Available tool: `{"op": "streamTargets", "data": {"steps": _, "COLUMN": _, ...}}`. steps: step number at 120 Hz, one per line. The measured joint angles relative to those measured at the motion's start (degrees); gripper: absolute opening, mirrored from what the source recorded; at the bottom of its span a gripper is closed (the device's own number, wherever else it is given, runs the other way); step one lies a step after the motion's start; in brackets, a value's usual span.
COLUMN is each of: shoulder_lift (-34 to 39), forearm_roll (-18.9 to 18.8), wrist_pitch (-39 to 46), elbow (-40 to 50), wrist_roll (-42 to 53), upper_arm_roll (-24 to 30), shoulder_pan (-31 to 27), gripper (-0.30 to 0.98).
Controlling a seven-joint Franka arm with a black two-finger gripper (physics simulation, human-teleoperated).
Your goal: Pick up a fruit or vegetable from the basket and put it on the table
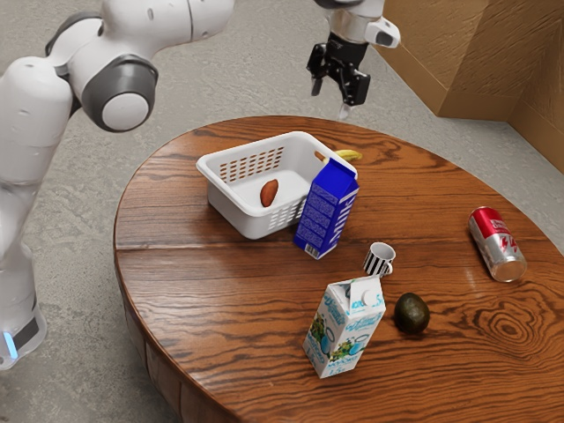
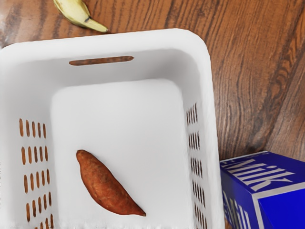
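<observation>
Black, hovering with gripper (image 1: 331, 99) open; risking (if descending off-centre) striking basket (image 1: 233, 211) or blue milk carton (image 1: 326, 211) and missing sweet potato (image 2: 106, 185).

Lower than the gripper (image 1: 332, 100), off to its sides, are a curved yellow banana (image 1: 351, 155) and a blue cardboard milk carton (image 1: 322, 211); farther from it, a black-and-white striped mug (image 1: 377, 260), white-and-blue patterned carton (image 1: 342, 331), dark oval avocado (image 1: 411, 314) and red-and-silver can (image 1: 497, 245).

Two boxy blue/white cartons (image 1: 327, 211); one each: white plastic basket (image 2: 119, 38), russet sweet potato (image 2: 107, 186), yellow banana (image 2: 76, 12), striped mug (image 1: 380, 256), dark oval avocado (image 1: 411, 314), red-silver metal can (image 1: 498, 245)
</observation>
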State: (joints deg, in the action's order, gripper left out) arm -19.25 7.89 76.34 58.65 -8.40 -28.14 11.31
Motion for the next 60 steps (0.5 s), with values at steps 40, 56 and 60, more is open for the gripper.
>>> {"op": "streamTargets", "data": {"steps": 40, "shoulder_lift": -0.14, "forearm_roll": -1.38, "wrist_pitch": -6.64, "elbow": -0.25, "wrist_roll": -19.97, "upper_arm_roll": -1.76, "shoulder_pan": 0.38, "gripper": 0.69}}
{"op": "streamTargets", "data": {"steps": 56, "shoulder_lift": -0.31, "forearm_roll": -0.79, "wrist_pitch": -7.73, "elbow": 0.19, "wrist_roll": -26.48, "upper_arm_roll": -1.09, "shoulder_pan": 0.26, "gripper": 0.69}}
{"op": "streamTargets", "data": {"steps": 60, "shoulder_lift": -0.31, "forearm_roll": -0.46, "wrist_pitch": -7.92, "elbow": 0.26, "wrist_roll": -27.87, "upper_arm_roll": -1.12, "shoulder_pan": 0.17, "gripper": 0.69}}
